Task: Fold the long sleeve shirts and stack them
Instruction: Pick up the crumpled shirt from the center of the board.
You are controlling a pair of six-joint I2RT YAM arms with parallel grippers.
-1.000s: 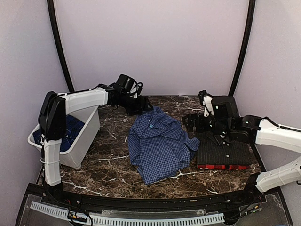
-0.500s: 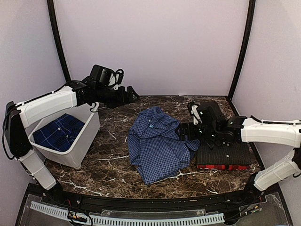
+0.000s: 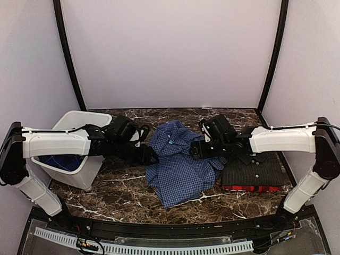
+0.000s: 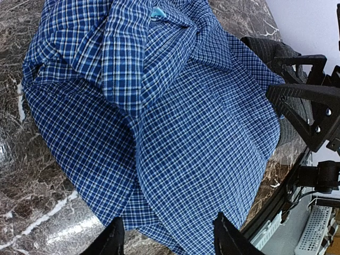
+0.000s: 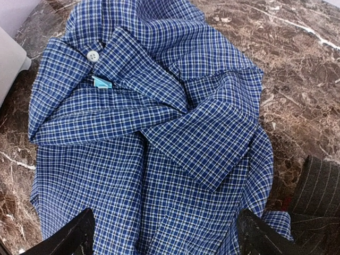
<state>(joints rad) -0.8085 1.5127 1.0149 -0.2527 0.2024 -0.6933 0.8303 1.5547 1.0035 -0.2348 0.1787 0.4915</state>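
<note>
Along the bottom of the top view runs a black rail [image 3: 159, 234] with a white slotted strip. Beyond it lies the bench [image 3: 122, 186], dark brown marble veined in white.

Two arms reach in from the lower corners. The left arm [image 3: 56, 144] stretches low across the left half of the frame. The left fingers [image 4: 114, 241] are at the left edge of the blue shirt [image 3: 178, 164], standing apart and clamped on nothing. The right arm [image 3: 281, 139] mirrors it from the right. The right fingers [image 5: 79, 234] are spread wide over the shirt's right side, with nothing between them.

The blue shirt, in a small check, lies crumpled at the centre of the bench. Its collar is toward the far side, with a white button [image 5: 93, 54] and a teal label [image 5: 101, 82] showing.

Just right of it is a folded black shirt [image 3: 260, 170] with pinstripes. It rests on a red shirt [image 3: 249, 188], of which only the near edge shows. That makes three shirts on the bench, one loose and two stacked.

At centre left stands one white bin [image 3: 79, 175], tilted, with dark blue cloth [image 3: 56, 161] inside. Whether that is a shirt cannot be told.

Behind everything are plain lavender walls [image 3: 170, 53] and two curved black poles [image 3: 66, 48], one at each back corner.
</note>
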